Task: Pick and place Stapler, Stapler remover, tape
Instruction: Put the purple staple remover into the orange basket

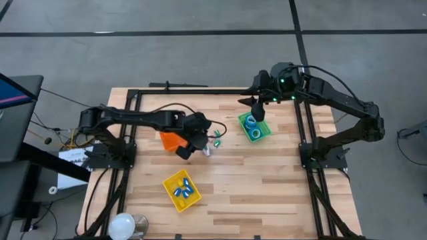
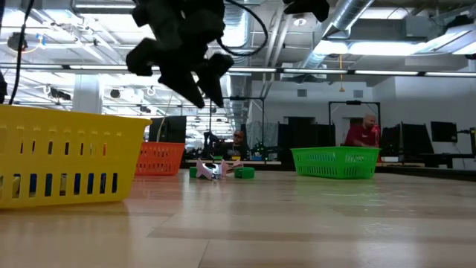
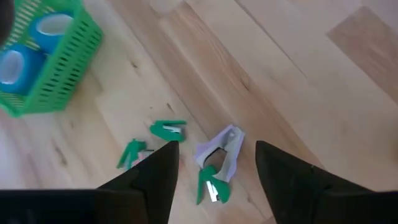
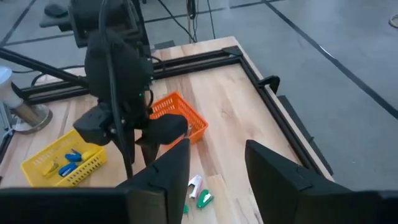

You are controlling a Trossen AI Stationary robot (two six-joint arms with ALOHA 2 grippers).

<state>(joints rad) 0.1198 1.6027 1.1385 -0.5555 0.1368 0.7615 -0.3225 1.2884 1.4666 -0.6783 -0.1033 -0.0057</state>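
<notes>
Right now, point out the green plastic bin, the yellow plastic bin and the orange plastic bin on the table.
Green plastic bin [image 1: 262,133]: high view, on its right rim.
Yellow plastic bin [image 1: 169,184]: high view, on its left rim.
Orange plastic bin [image 1: 168,139]: high view, on its visible left part, beside the left arm.

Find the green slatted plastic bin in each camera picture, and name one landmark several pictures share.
High view: green slatted plastic bin right of centre, under the right gripper.
Low view: right of centre, far across the table.
Left wrist view: top-left corner, blue tape rolls inside.
Right wrist view: not in it.
Shared landmark: orange bin.
</notes>
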